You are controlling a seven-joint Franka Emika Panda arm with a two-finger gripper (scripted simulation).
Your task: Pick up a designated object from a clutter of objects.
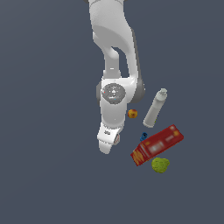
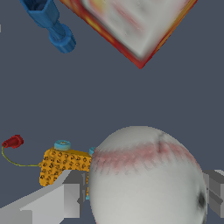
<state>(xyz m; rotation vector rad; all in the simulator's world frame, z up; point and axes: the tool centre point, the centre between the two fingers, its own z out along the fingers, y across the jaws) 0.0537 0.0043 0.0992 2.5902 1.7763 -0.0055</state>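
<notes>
Counting the clutter across both views gives one of each thing: one long red cardboard box (image 1: 157,145), one pale grey-white plastic bottle (image 1: 155,107), one lumpy yellow-green ball (image 1: 160,165), one small orange-red ball (image 1: 132,113), one tiny blue piece (image 1: 143,136), one yellow-orange studded block (image 2: 61,166) with a thin cord ending in a red cap (image 2: 12,141), and one white ball with faint red stitch marks (image 2: 146,179).

Printing on the box is blurred; no writing can be read.

In the wrist view the white stitched ball sits between the two grey fingers (image 2: 65,197), one at each side of it and close against it; I cannot tell whether they press on it. In the exterior view the white arm's hand (image 1: 108,139) hides the ball, to the left of the box and blue piece.

All clutter lies on the right half of the dark grey worktop (image 1: 43,175). The left side and the near edge are bare.
</notes>
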